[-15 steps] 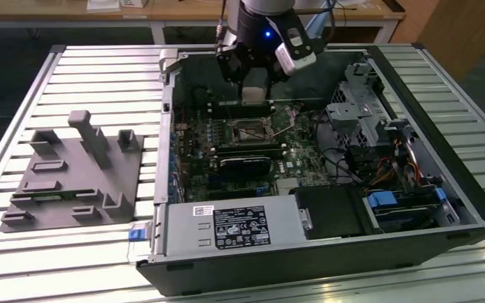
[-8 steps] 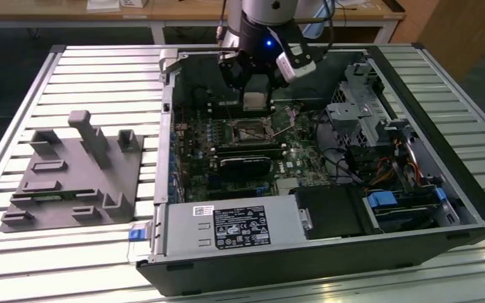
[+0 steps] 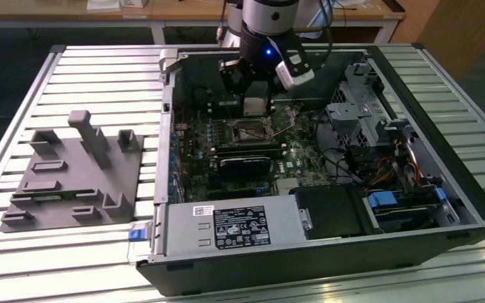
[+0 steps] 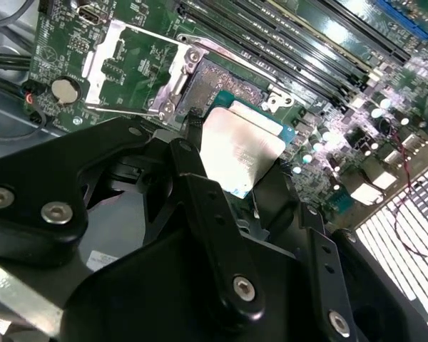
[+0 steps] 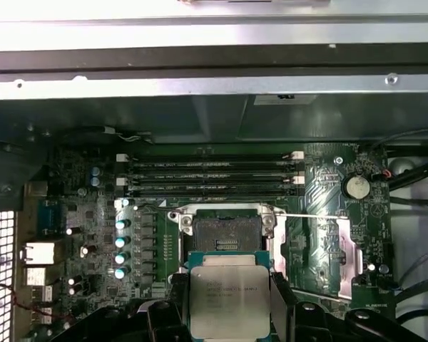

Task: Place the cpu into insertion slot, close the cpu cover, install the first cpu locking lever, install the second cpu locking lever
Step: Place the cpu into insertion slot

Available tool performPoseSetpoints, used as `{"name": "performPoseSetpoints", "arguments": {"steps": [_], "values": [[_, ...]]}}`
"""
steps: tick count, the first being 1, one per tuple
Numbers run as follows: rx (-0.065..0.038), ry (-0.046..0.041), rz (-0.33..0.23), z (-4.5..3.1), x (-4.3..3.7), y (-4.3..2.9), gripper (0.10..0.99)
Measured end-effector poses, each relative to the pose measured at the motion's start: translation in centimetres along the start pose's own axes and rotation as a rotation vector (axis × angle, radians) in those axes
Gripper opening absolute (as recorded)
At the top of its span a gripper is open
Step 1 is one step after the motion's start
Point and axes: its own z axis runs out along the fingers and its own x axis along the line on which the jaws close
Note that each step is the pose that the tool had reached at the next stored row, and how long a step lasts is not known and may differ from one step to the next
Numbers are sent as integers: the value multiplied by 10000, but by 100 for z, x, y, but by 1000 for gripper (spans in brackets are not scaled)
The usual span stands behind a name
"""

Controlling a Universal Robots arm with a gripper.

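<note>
- An open computer case (image 3: 225, 228) lies on a slatted table (image 3: 99, 69), its motherboard (image 5: 321, 185) facing up.
- The gripper (image 3: 257, 108) hangs inside, fingers (image 5: 172, 313) clamped on two edges of the cpu (image 5: 225, 303).
- The insertion slot (image 5: 225, 229) sits bare, with the cpu cover (image 5: 342, 246) swung open beside it (green board shows through its window).
- The chip hovers near the slot, unseated.

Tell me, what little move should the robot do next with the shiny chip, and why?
Probably ease the cpu down toward the insertion slot. The gripper holds the cpu close to the slot, not yet in it, and the slot lies bare, with the cpu cover swung open beside it.
</note>
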Motion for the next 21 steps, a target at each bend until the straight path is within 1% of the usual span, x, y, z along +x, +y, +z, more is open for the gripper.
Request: {"name": "performPoseSetpoints", "arguments": {"steps": [21], "values": [[-1, -1, 0, 380, -24, -33, 541]]}}
